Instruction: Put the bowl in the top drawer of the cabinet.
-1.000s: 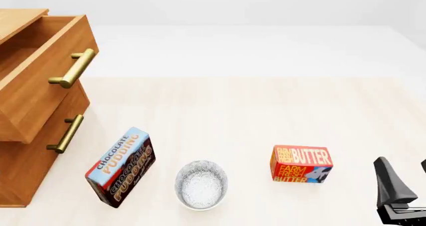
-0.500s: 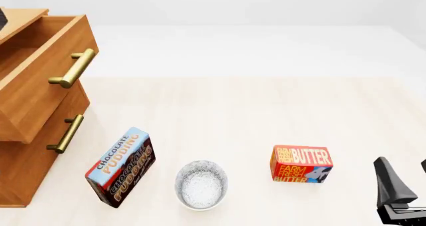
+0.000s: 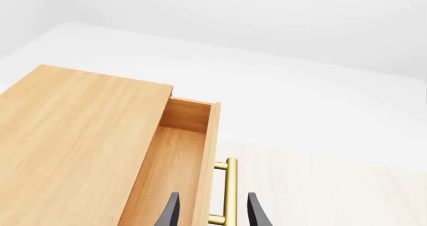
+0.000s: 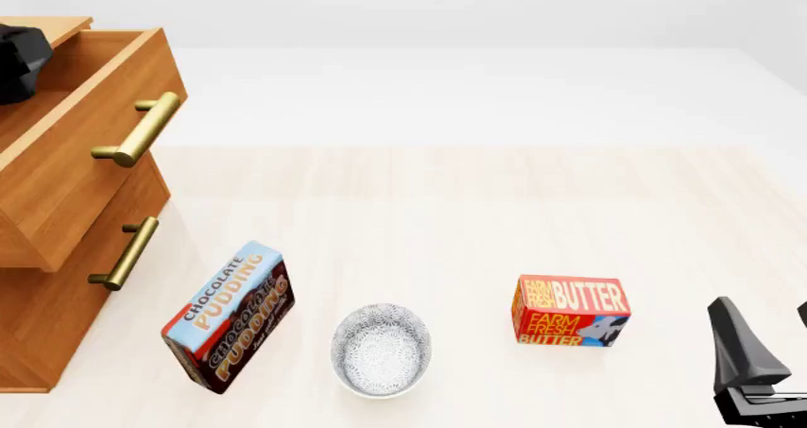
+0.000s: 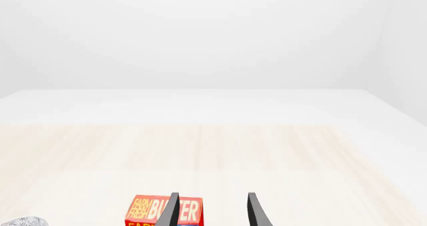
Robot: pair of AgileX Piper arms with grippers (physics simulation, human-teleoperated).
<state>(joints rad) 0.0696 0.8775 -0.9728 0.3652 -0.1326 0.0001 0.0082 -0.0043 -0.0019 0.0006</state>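
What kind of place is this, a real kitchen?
Probably not: it looks like a computer-made test table. A wooden cabinet, a bowl and a butter box sit on a pale table with blank white surroundings.

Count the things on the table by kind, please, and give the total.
Bowl: 1
Food boxes: 2, the pudding box and the butter box
Cabinet: 1
Total: 4

The front view looked down over the table from the arms' side. The left wrist camera sat high, close above the cabinet, its fingers straddling the top drawer front. The right wrist camera sat low, with the butter box just beyond its fingers; the front view shared both.
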